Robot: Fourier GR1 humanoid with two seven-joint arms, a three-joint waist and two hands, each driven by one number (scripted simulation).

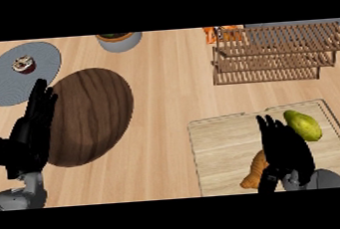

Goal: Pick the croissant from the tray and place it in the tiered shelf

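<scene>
Croissant [252, 173] lies on the tray [220, 148], lower centre, near the tray's front edge, tilted with one end toward the pear [304, 124]; its right side is hidden under the right hand [286, 154]. The pear sits in the tray's far right corner, just beside the hand's fingers [265, 129], and whether they touch can't be told. The left half of the tray is bare wood with room up to its left and far edges. The tray's right edge runs close to the view's right side. Right hand: fingers straight, close together, pointing away from the robot, palm down over the croissant, not curled round it; contact unclear. The shelf [272, 54] stands on the bench [166, 72] beyond the tray, well apart from it, slatted tiers, with a strip of open bench between the two. An orange item [223, 33] shows behind the shelf's left end. A dark oval board [92, 117] lies left of the tray with a bench gap between. A grey plate [8, 83] at far left carries a small cup [23, 64]. A grey pot [118, 41] sits at the far edge. Left hand [32, 128] rests at the view's left, fingers straight and up, overlapping the board's left rim, holding nothing.
</scene>
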